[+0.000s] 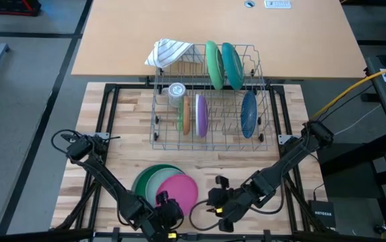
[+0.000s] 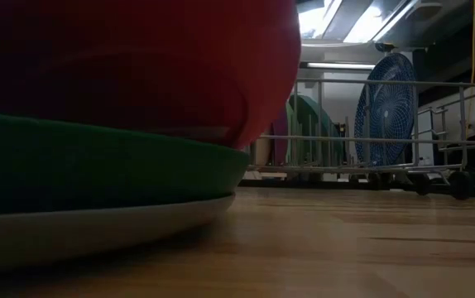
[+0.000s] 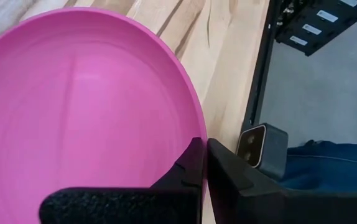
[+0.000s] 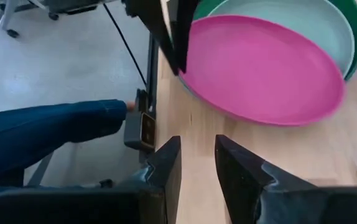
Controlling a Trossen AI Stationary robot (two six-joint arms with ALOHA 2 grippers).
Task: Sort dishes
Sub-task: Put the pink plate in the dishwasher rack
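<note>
A pink plate [image 1: 177,189] is tilted, face up, on top of a pale teal plate [image 1: 154,180] and a dark green plate [image 1: 141,179], the three making a stack near the front edge of the surface [image 1: 132,121], left of its middle. The left gripper [image 1: 161,204] is sitting at the front rim of that stack with its fingers [image 3: 194,163] pinched shut on the rim of the pink plate, one finger over the inside of the plate and the other just outside it. The right gripper [image 1: 218,202] is hovering just beside the stack, toward the right along the front edge, pointing at the pink plate with its fingers [image 4: 166,163] standing partly open and holding nothing. Toward the back edge a wire dish rack [image 1: 210,142] is standing, its long side running parallel to that edge. In it, plates are standing on edge with their faces turned toward the left and right ends of the rack: a green plate [image 1: 212,64] and a teal plate [image 1: 232,65] in the back row, a tan plate [image 1: 185,115] and a purple plate [image 1: 201,114] side by side in the front row, and a blue patterned plate [image 1: 248,113] farther toward the rack's right end. A clear glass [image 1: 176,91] is standing in the rack's left part, and a striped cloth [image 1: 168,52] is hanging over its back left corner. A person's leg in blue jeans [image 4: 45,132] is showing beyond the front edge.
</note>
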